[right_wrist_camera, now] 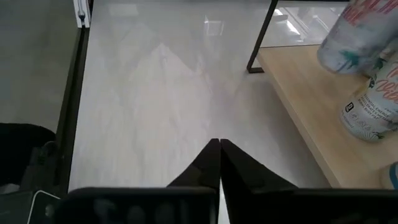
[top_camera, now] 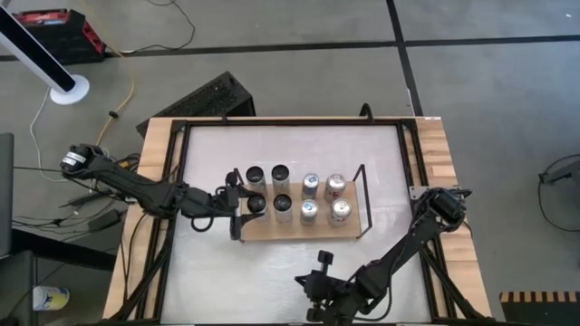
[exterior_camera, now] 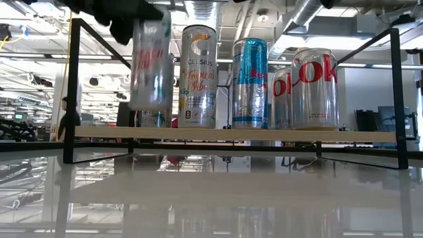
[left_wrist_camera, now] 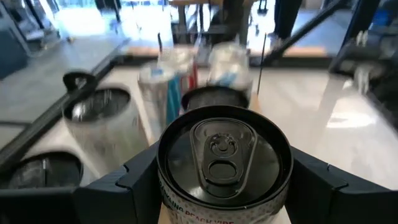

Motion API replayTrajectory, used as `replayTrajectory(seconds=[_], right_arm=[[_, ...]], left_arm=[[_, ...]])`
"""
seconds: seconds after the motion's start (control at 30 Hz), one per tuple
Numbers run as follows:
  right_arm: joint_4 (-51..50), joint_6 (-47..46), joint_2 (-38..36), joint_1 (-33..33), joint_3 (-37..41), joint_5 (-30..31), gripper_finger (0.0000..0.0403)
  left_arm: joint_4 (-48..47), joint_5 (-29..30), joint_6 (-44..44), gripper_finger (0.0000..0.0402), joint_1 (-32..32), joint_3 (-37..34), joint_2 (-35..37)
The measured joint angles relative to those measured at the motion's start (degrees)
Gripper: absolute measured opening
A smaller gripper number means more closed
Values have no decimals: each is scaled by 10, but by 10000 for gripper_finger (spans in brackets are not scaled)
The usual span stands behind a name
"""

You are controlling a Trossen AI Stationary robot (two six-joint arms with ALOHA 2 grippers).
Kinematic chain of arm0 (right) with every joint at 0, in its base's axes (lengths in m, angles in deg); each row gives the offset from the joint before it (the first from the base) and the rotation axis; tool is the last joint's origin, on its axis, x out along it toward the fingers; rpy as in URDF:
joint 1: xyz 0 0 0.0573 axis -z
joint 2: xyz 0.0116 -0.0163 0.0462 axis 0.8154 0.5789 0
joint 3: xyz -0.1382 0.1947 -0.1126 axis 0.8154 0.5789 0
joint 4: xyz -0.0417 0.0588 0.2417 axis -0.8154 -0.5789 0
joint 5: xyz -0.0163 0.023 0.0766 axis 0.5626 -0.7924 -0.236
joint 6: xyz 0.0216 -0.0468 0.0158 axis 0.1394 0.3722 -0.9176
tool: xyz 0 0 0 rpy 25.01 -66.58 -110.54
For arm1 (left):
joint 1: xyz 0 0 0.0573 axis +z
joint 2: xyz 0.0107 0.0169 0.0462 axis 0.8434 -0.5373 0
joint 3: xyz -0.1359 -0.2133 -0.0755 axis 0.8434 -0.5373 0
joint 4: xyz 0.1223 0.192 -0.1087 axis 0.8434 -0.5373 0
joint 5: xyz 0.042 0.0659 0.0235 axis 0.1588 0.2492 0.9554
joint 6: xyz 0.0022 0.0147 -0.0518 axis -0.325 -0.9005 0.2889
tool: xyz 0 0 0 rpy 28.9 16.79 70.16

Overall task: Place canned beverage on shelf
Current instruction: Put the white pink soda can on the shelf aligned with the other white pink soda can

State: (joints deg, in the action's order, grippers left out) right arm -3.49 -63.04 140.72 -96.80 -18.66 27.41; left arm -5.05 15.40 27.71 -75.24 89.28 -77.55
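The shelf is a light wooden board with black wire ends at the table's middle; it also shows in the low view and the right wrist view. Several cans stand on it in two rows. My left gripper is shut on a tall white can with red script over the board's near left corner; the can also shows in the left wrist view and the right wrist view. My right gripper is shut and empty near the table's near edge; it also shows in its own wrist view. My left gripper pinches the can's upper side wall, just under the rim, between its two fingers. The fingers come level from the table's left. The can hangs nearly upright, top up, its bottom clear above the board.
A black frame runs around the white table top. A Celsius can stands right beside the held can; a blue can and a Coke can stand farther right. The shelf's black end frame stands left of the held can.
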Motion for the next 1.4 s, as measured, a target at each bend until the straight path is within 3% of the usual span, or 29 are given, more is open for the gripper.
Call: replayTrajectory(seconds=[0.33,0.57,0.8,1.07,1.27,1.4], right_arm=[[0,0,0,3,0,0,14],[1,0,0,3,0,0,35],[1,0,0,3,0,0,15],[1,0,0,3,0,-1,37],[1,2,0,3,0,-2,17],[1,4,0,4,0,-2,25]], left_arm=[[-33,-11,10,233,0,0,-4],[-43,-16,16,233,0,0,-10],[-50,-17,18,233,0,0,-10],[-57,-16,32,312,-1,0,-10],[-59,-16,31,306,-1,0,-10],[-59,-16,28,294,-1,0,-10]])
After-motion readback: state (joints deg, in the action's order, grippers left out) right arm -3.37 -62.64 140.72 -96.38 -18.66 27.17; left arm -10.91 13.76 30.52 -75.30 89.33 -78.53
